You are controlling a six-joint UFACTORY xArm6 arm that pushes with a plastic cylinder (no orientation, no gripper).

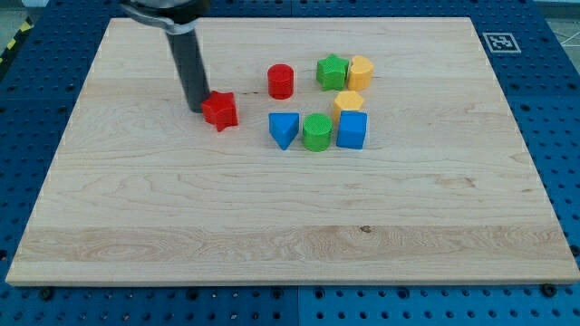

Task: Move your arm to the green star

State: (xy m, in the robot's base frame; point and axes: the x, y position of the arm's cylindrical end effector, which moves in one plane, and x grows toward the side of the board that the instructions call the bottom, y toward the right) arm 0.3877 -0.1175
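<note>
While the dark rod stands near the view's upper left of the pale wooden board [181, 226], my tip [196, 110] rests on the surface just at the view's left of the red star-shaped block [220, 110], touching it or very nearly so; the exact contact cannot be resolved. No jaws exist on this rig: the arm ends in a plain rod, so nothing is clenched, released or grasped.

The green star-shaped block [332, 71] lies toward the view's top, right of centre, well apart from my tip. It sits just beside the yellow block [361, 71] on its right, apparently touching it. The red cylinder block [281, 81] stands near its left side, with a gap between them. Below these lie a second yellow block [348, 102], a blue wedge-like block [284, 129], a green cylinder block [316, 132] and a blue cube-like block [352, 129], closely grouped.

Handling judgement: the green star appears to be a small, rigid, light moulded piece that slides readily on the smooth wood and turns if contacted off-centre on one of its points. It cannot be taken hold of; only the flank can be approached. The most open approach appears to be from the view's top, or through the gap beside the red cylinder. A direct line from the present position risks carrying the red star along.
</note>
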